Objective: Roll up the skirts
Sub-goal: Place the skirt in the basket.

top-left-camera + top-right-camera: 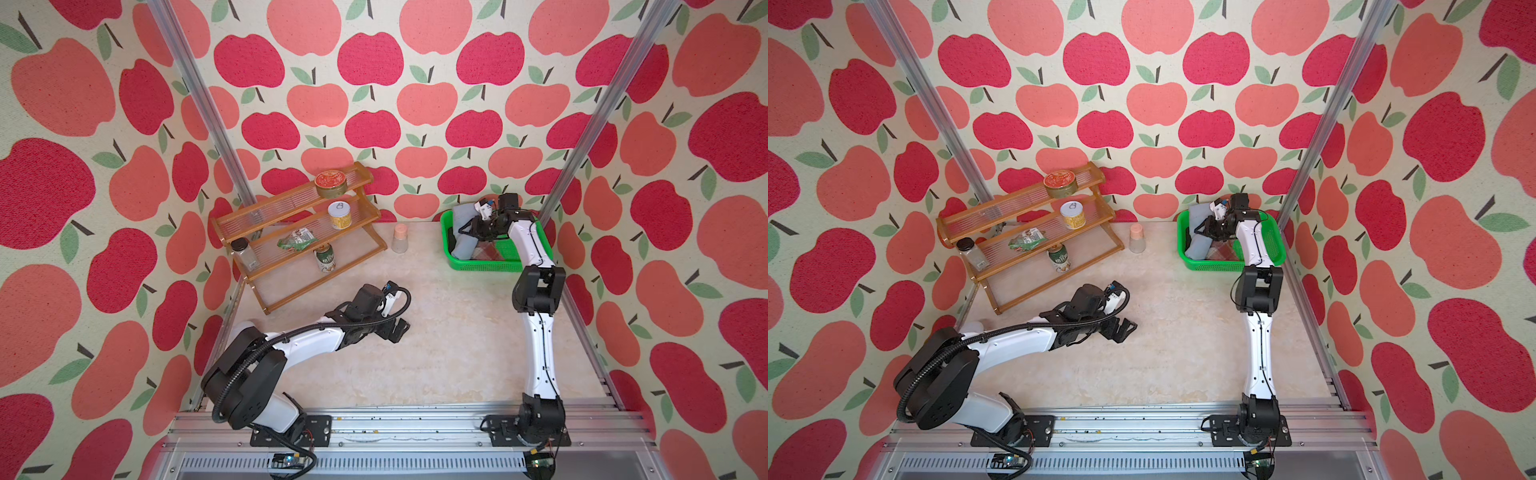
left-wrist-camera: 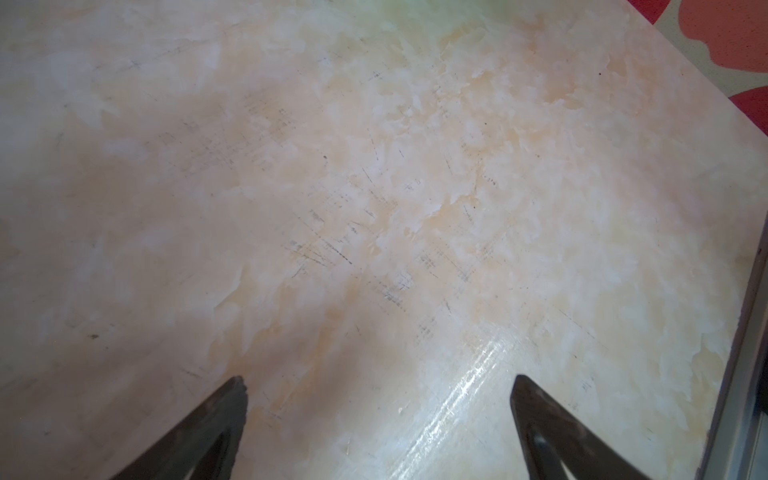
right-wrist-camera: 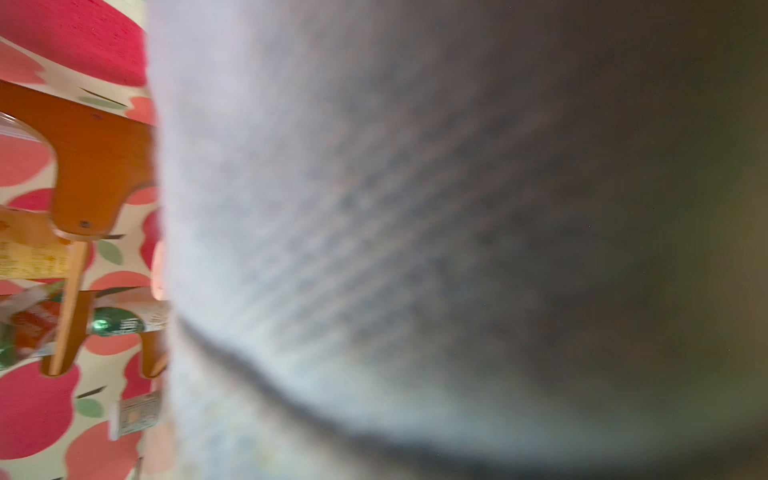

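The tabletop (image 1: pixel 436 340) is a flat, marbled cream-and-peach surface, lightly scratched in the left wrist view (image 2: pixel 374 187). Standing directly on it in both top views:
- a tiered wooden rack (image 1: pixel 291 226), far left
- a small clear jar with a pink cap (image 1: pixel 400 239), just beside the rack
- a green mesh basket (image 1: pixel 486 264), far right corner

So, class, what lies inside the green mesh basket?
A light blue denim skirt and a plaid skirt lie in the green basket, with the right gripper reaching in. A dark item shows at its left end, and bare green floor at its right.
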